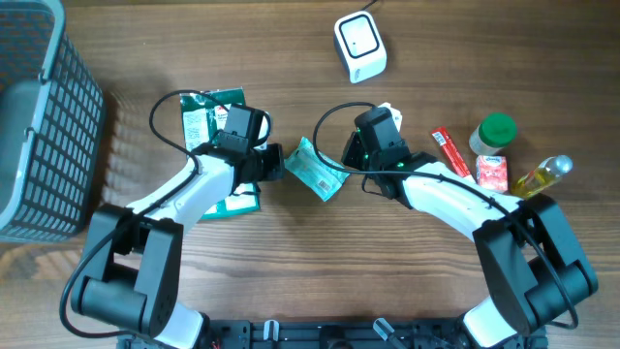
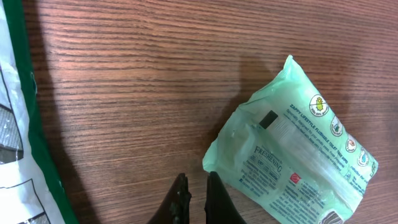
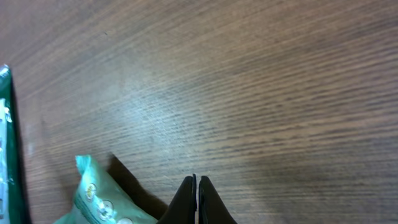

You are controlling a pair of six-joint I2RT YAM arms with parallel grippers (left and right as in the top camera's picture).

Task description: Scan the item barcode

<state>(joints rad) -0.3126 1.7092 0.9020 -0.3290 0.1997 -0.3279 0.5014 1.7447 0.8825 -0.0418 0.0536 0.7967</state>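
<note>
Where it lies, the packet slants upper-left to lower-right.

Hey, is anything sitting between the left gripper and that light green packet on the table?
Nothing visible does. In the left wrist view, only bare wooden table lies between the left gripper and the light green packet, which lies flat just off to the side of its fingers, not touching them.

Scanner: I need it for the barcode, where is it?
Overhead view, top centre, slightly right: the scanner sits alone, well beyond the mint packet.
</note>
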